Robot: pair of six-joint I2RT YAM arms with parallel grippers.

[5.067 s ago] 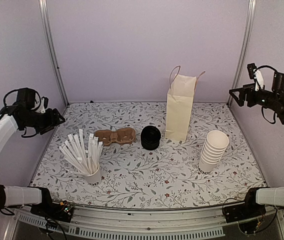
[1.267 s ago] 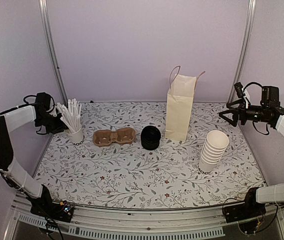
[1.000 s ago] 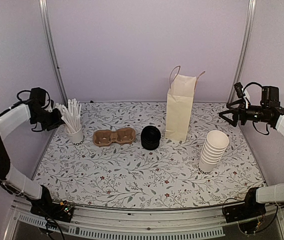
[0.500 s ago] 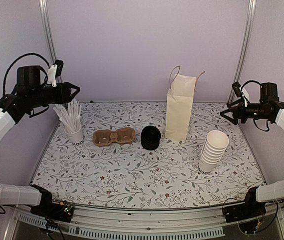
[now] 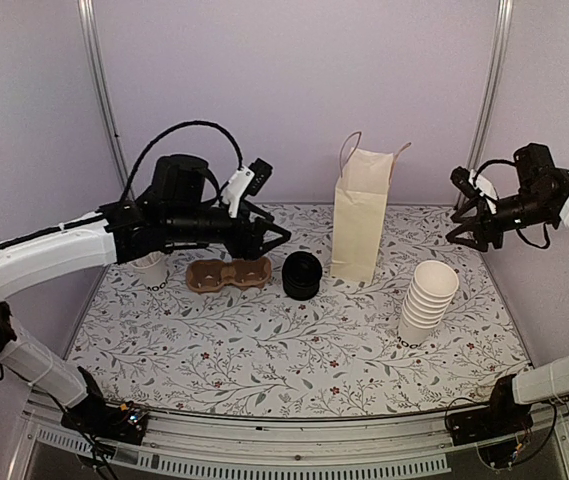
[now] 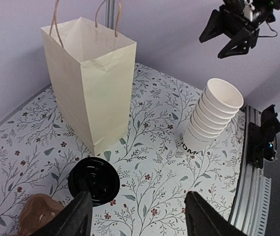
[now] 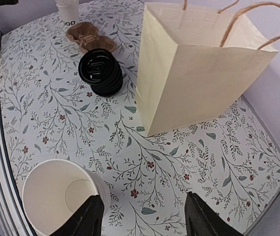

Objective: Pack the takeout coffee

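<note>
No takeout coffee with a black lid shows in any view. My left gripper hangs open and empty above the brown cup carrier, beside the stack of black lids. In the left wrist view the left gripper frames bare table, with the lids by its left finger. My right gripper is open and empty in the air, above and behind the stack of lidless white cups. Seen from the right wrist, the right gripper has the top cup's rim beside its left finger.
A cream paper bag with handles stands open and upright at the back middle. A white cup of stir sticks sits at the back left, mostly hidden behind my left arm. Purple walls and metal posts close in the back and sides.
My left arm swung from the back left corner, away from the stir sticks, to the middle over the carrier, its jaws slightly narrower. My right gripper tipped downward and its jaws narrowed somewhat.
</note>
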